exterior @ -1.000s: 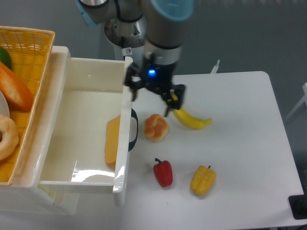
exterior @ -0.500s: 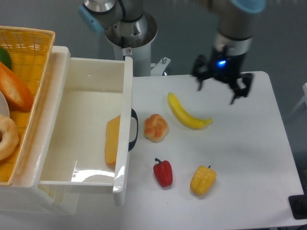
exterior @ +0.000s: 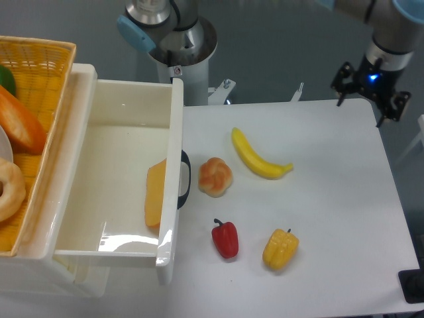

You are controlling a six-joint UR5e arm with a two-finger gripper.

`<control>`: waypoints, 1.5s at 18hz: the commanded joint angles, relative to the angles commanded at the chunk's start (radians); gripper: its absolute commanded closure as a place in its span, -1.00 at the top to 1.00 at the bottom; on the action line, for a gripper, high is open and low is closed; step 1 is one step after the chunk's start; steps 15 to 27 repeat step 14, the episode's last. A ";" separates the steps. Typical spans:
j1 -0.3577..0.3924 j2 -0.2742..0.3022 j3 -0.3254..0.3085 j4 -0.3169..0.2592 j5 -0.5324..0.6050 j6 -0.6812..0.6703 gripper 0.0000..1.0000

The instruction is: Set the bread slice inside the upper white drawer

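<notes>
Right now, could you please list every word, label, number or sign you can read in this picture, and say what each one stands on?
No text can be read.
Small round red-and-white sticker on the robot base column: a prohibition-style sign, too small to make out.
Nothing is printed on the upper white drawer or the table.
</notes>
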 joint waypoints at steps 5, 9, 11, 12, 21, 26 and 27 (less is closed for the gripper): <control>-0.008 -0.104 0.014 0.109 -0.003 0.027 1.00; -0.014 -0.174 0.072 0.117 -0.002 0.067 1.00; -0.011 -0.184 0.084 0.118 -0.002 0.067 1.00; -0.009 -0.192 0.092 0.120 -0.002 0.067 1.00; -0.008 -0.195 0.095 0.121 -0.002 0.067 1.00; -0.008 -0.195 0.095 0.121 -0.002 0.067 1.00; -0.008 -0.195 0.095 0.121 -0.002 0.067 1.00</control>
